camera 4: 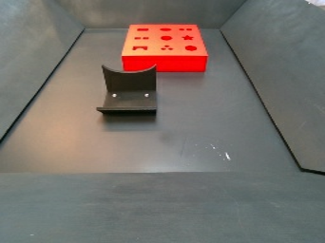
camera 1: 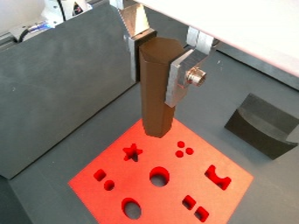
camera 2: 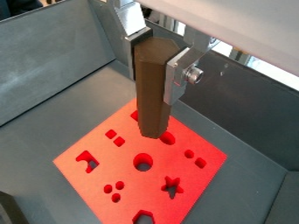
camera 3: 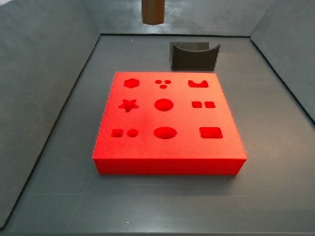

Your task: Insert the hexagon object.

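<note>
My gripper (camera 1: 156, 63) is shut on the hexagon object (camera 1: 158, 92), a long reddish-brown six-sided peg that hangs upright between the silver fingers. Both wrist views show it, and the gripper (camera 2: 156, 63) holds the peg (camera 2: 152, 92) near its upper end. The peg's lower end is high above the red block (camera 1: 176, 188), over the block's middle. In a side view only the peg's tip (camera 3: 153, 11) shows, high above the block (camera 3: 167, 147); the gripper is out of view there. The block's hexagon hole (camera 3: 132, 82) is open.
The dark fixture (camera 3: 192, 55) stands on the floor behind the block, also seen in a wrist view (camera 1: 263, 124) and a side view (camera 4: 128, 90). Grey walls (camera 3: 55, 83) enclose the floor. The block (camera 4: 165, 59) lies at the far end.
</note>
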